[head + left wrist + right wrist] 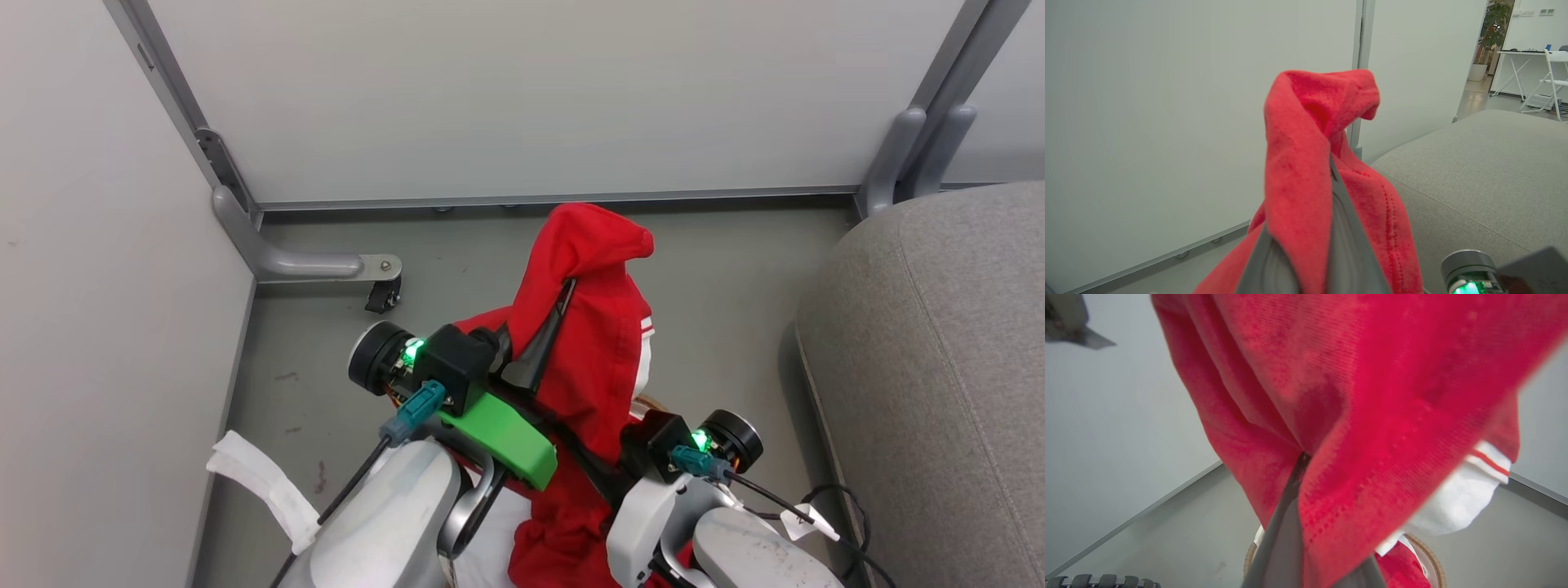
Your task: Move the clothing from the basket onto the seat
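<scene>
The clothing [592,327], bright red with a white striped band, hangs lifted above the floor. My left gripper [563,294] is shut on its upper part, and a red peak folds over the fingertips; in the left wrist view the clothing [1306,155] is pinched between the grey fingers [1345,228]. Lower down, my right gripper [584,457] is shut on the same clothing [1372,396], with fabric wrapped over its dark fingers [1284,526]. Under the hanging cloth shows the brown rim of the basket [1431,557], with more red inside. The grey seat [939,367] is at the right.
White partition panels [531,90] on metal feet close off the back and left. A caster wheel [384,294] stands on the grey floor at the back left. A white strip [261,482] hangs by my left forearm. Cables [824,510] trail near the seat's front edge.
</scene>
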Motion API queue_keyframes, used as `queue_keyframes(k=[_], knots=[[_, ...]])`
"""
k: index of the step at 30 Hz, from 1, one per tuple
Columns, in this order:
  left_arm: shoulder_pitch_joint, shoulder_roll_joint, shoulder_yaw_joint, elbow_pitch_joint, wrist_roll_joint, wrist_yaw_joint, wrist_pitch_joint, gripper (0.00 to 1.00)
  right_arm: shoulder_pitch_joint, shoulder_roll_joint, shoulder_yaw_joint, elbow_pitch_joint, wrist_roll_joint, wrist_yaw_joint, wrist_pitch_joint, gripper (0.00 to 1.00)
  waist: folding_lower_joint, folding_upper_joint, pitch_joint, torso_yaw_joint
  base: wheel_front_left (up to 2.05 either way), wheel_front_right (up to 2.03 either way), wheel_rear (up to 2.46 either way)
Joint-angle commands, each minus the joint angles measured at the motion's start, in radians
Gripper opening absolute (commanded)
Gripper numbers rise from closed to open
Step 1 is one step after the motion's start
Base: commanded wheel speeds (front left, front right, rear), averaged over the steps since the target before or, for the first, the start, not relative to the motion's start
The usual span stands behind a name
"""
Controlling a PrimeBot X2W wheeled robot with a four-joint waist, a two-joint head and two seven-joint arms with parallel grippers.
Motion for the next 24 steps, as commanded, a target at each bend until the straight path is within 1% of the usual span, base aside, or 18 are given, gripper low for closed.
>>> queue_keyframes(k=[1,8,9,10,13,14,17,24], knots=[[-0.016,0.001,0.007,-0.002,-0.002,0.006,-0.004,0.0,-0.008,-0.001,-0.002,0.005,-0.002,-0.001,-0.005,0.0,0.0,0.0,0.003,-0.002,0.0,0.0,0.0],[-0.017,0.001,0.011,-0.006,0.005,0.01,-0.004,0.0,-0.008,0.003,-0.016,-0.01,-0.005,-0.001,-0.005,0.0,0.0,0.0,0.015,-0.009,0.0,0.0,0.0],[-0.019,0.001,0.016,-0.009,0.015,0.017,-0.004,0.33,-0.008,0.004,-0.018,-0.015,-0.008,-0.001,-0.005,0.0,0.0,0.0,0.017,-0.012,0.0,0.0,0.0],[-0.018,0.001,0.018,-0.007,0.021,0.02,-0.004,1.0,-0.007,0.005,-0.021,-0.021,-0.013,-0.001,-0.005,0.0,0.0,0.0,0.019,-0.016,0.0,0.0,0.0],[0.002,0.001,0.026,0.014,0.047,0.026,-0.003,1.0,0.015,0.005,-0.04,-0.058,-0.03,-0.001,-0.005,0.0,0.0,0.0,0.021,-0.045,0.0,0.0,0.0],[0.015,0.001,0.037,0.037,0.064,0.027,-0.003,1.0,0.034,0.005,-0.05,-0.085,-0.037,-0.001,-0.005,0.0,0.0,0.0,0.022,-0.08,0.0,0.0,0.0],[0.03,0.002,0.066,0.07,0.096,0.023,-0.003,1.0,0.05,0.007,-0.055,-0.131,-0.04,-0.001,-0.005,0.0,0.0,0.0,0.023,-0.147,0.0,0.0,0.0],[0.084,0.02,0.133,0.12,0.151,0.009,-0.003,1.0,0.104,0.007,-0.073,-0.218,-0.049,-0.001,-0.005,0.0,0.0,0.0,0.018,-0.355,0.0,0.0,0.0]])
